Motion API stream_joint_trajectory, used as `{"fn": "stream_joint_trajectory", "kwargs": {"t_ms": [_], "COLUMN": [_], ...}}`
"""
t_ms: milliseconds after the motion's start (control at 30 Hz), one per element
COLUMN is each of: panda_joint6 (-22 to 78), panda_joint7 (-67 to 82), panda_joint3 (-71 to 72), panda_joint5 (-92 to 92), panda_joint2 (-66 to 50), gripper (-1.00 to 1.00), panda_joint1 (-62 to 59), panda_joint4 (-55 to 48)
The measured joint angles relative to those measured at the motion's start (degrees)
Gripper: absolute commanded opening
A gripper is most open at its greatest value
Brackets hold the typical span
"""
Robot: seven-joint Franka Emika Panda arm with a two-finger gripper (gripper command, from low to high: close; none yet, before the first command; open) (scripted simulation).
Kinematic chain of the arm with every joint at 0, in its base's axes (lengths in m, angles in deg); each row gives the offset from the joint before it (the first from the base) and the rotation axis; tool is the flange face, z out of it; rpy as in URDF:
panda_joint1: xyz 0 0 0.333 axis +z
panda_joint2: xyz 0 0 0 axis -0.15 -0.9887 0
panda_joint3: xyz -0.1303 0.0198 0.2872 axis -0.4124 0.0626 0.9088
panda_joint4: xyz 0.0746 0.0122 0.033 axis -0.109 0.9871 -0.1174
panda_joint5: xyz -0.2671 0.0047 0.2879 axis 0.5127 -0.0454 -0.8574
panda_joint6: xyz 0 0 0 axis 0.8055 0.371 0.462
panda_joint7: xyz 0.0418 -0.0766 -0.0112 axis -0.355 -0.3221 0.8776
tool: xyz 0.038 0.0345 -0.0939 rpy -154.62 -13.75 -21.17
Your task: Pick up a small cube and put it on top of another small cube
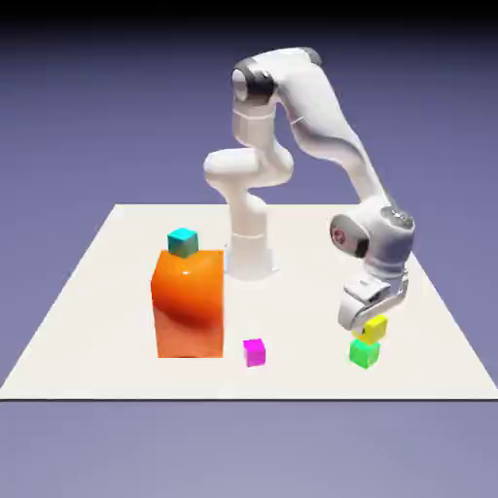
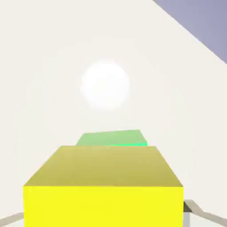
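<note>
Sitting between claw (image 1: 362, 323) fingers: yellow cube (image 2: 104, 186).

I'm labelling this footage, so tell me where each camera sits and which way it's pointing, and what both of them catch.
Exterior view: fixed, above and across the table, facing the arm; the whole arm and the gripper show.
Hand view: on the hand, looking along the gripper at the table; only grey finger tips show at the bottom edge.
Shared: the yellow cube in the gripper, with the green cube just beyond it.
</note>
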State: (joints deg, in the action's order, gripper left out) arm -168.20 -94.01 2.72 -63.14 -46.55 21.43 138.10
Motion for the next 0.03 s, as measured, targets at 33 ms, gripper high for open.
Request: {"fn": "stream_joint_trajectory", "kwargs": {"t_ms": [33], "panda_joint6": [0.0], "panda_joint7": [0.0], "panda_joint3": [0.0], "panda_joint5": [0.0], "panda_joint2": [0.0], "gripper": [1.0], "panda_joint1": [0.0], "panda_joint4": [0.0]}}
